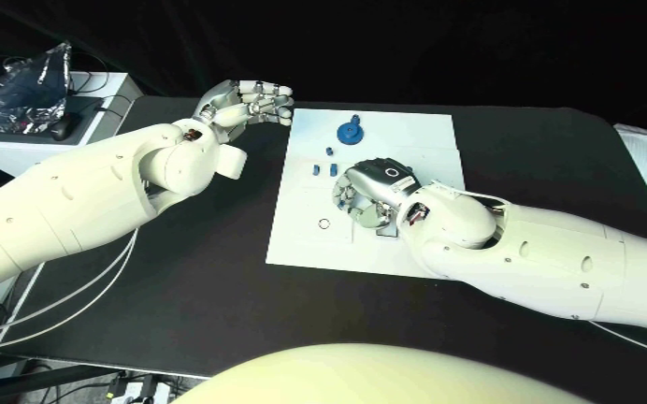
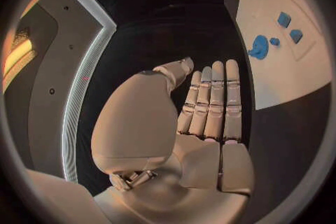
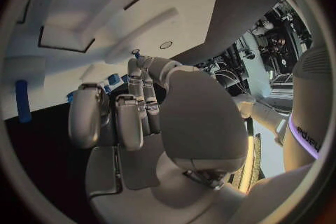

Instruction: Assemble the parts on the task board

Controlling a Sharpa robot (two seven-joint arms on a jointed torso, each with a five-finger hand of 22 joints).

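The white task board (image 1: pixel 304 236) lies mid-table. A blue gear-shaped part (image 1: pixel 351 130) sits near its far edge, with small blue parts (image 1: pixel 325 166) just in front of it. My right hand (image 1: pixel 375 194) is over the board's middle, fingers curled down toward it. In the right wrist view, blue pieces (image 3: pixel 112 78) peek between the fingers, and I cannot tell whether any is held. My left hand (image 1: pixel 247 103) hovers beyond the board's far left corner, fingers straight side by side (image 2: pixel 213 101), holding nothing. The left wrist view shows the gear (image 2: pixel 259 46) and blue parts (image 2: pixel 283 19) on the board (image 2: pixel 280 78).
A round hole (image 1: pixel 325 224) lies in the board left of my right hand, and a dark-outlined recess lies by the base of its thumb. A white stand with a crinkled plastic bag (image 1: pixel 40 86) sits at the table's far left. White cables (image 1: pixel 54 301) hang off the left edge.
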